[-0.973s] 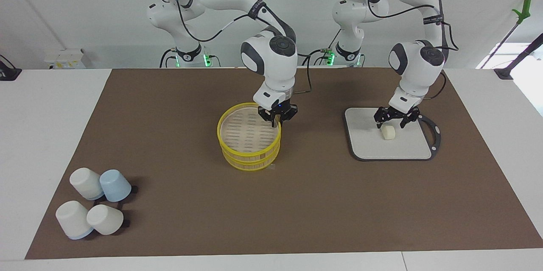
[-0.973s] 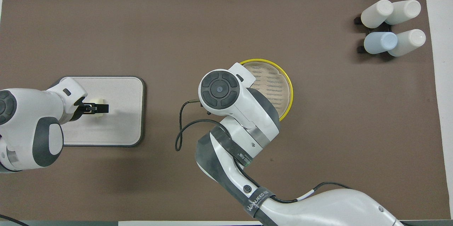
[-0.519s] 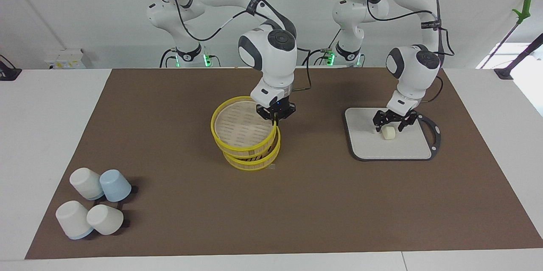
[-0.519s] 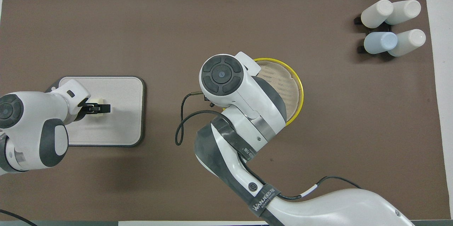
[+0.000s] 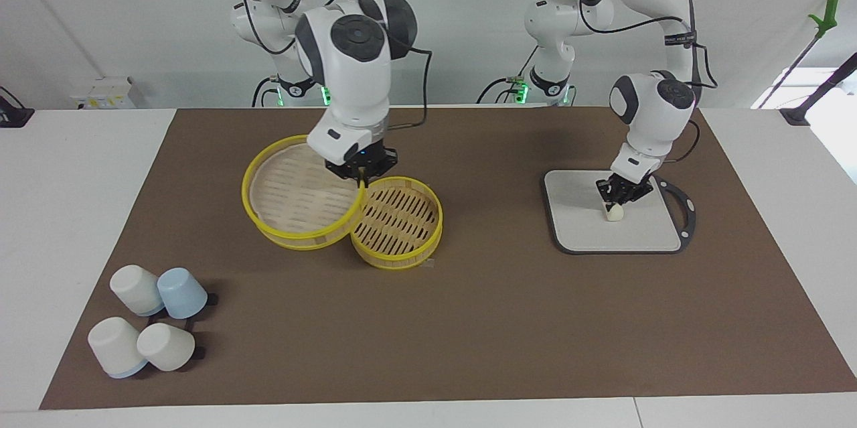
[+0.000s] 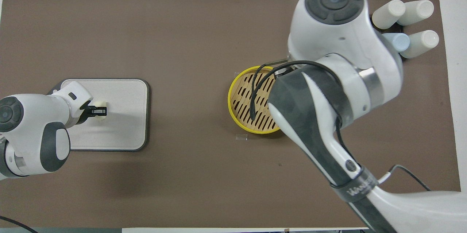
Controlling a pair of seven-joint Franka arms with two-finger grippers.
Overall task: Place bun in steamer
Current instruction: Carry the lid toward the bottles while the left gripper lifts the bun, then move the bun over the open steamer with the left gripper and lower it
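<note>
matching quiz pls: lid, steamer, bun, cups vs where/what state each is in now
Things:
1. lid
2. steamer
3. bun
4. cups

States:
A. on the white board, left claw shut on it
B. uncovered on the mat
C. tilted, rim pinched by right claw
D. clustered at the right arm's end of the table

Pairs: 1-C, 2-B, 3-A, 4-D

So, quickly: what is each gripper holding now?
Left gripper: shut on the bun.
Right gripper: shut on the lid, lifted off the steamer.
</note>
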